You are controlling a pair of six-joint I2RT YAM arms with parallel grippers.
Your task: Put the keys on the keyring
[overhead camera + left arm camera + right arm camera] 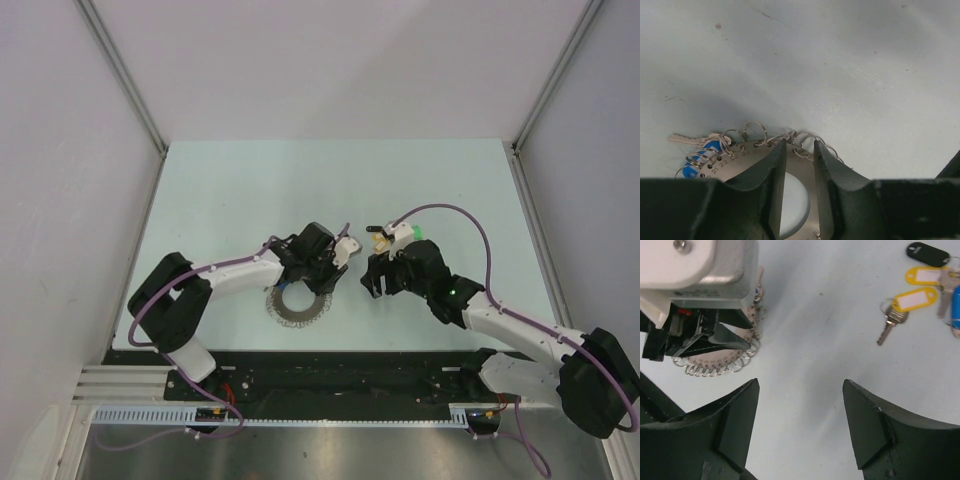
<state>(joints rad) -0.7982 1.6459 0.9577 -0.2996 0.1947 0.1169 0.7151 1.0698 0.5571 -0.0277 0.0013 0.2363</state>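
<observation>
- The table [250, 180] was pale.
- The left gripper [799, 150] sat over the ring [740, 152], jaws narrow; I couldn't tell if it held.
- The right gripper [800, 385] hung wide open near loose keys [900, 305].

Flat on the table [840, 60], a grey metal keyring [735, 162]: numbered holes, small wire loops around the rim, a blue-tagged key [702, 157] caught among them. Well apart, loose keys with black [927, 253], yellow [914, 299] and blue [955, 315] tags.
</observation>
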